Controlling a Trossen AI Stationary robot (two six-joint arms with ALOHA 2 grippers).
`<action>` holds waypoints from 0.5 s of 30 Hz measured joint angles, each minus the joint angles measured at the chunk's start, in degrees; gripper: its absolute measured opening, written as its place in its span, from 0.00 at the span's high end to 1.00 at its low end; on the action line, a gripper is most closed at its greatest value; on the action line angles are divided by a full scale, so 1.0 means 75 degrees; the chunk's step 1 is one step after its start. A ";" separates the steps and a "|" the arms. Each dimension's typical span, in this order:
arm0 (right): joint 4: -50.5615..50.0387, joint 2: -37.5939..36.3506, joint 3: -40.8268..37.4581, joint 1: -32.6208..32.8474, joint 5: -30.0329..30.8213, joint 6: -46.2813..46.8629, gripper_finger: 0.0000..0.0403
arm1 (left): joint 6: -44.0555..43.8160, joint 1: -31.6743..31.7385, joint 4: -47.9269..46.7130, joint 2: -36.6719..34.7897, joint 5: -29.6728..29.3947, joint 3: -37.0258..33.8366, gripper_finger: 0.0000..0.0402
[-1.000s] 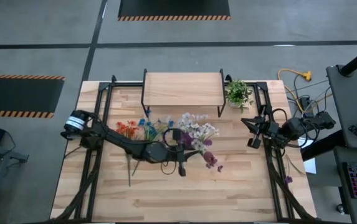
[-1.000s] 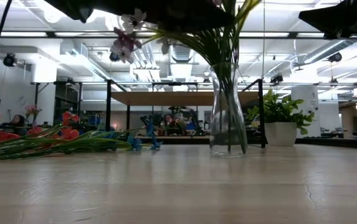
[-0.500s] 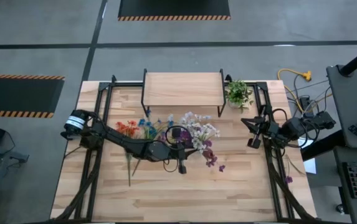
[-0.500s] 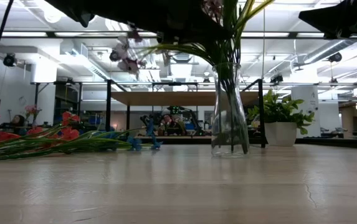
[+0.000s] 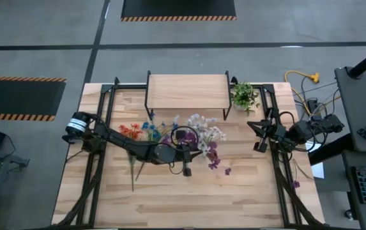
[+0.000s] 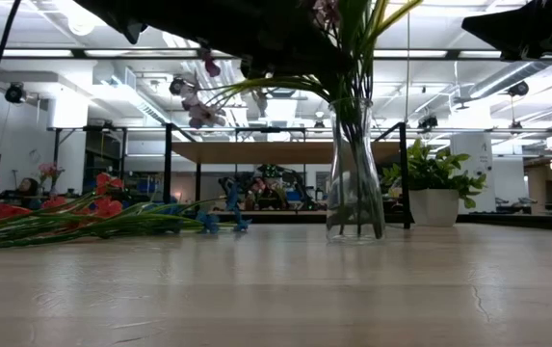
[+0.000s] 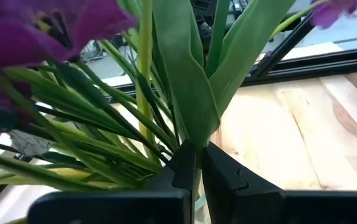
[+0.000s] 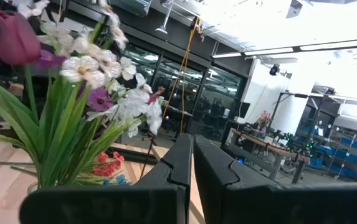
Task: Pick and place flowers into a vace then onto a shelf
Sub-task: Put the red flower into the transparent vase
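Vase: the vace [image 6: 354, 169], clear glass with a narrow neck and wider base, stands upright on the table [image 5: 246, 185] near its middle, in front of the shelf [image 5: 186, 91].
Bouquet: the flowers in the vase [image 5: 203, 137] have white, pale pink and purple blossoms over long green leaves and stems; they spread wide above the glass mouth and lean toward the left arm's side.
Loose stems: the flowers on the table [image 5: 139, 132], with red, orange and blue blossoms, lie flat to the left of the vase.
Left gripper [image 5: 184, 148]: reaches over the table's middle, its fingers [image 7: 184, 167] pressed together among the green stems at the vase's mouth; whether a stem is pinched between them I cannot tell.
Right gripper [image 5: 260, 135]: waits at the table's right edge, well apart from the vase, fingers closed on nothing.
Shelf: light-wood board on black legs at the table's far edge.
Potted plant [image 5: 244, 96]: stands just beside the shelf's right end.
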 joint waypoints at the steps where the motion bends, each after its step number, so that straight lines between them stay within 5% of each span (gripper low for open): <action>1: 0.0000 0.0000 0.0000 0.0000 0.0000 0.0000 0.98 | 0.0004 0.0002 0.0002 -0.0002 0.0000 0.0013 1.00; 7: 0.0000 0.0000 0.0000 0.0000 0.0000 0.0000 0.98 | -0.0024 0.0015 0.0001 -0.0007 -0.0013 0.0022 0.95; 15: 0.0000 0.0000 0.0000 0.0000 0.0000 0.0000 0.98 | -0.0016 0.0017 -0.0064 -0.0198 -0.0021 0.0031 0.70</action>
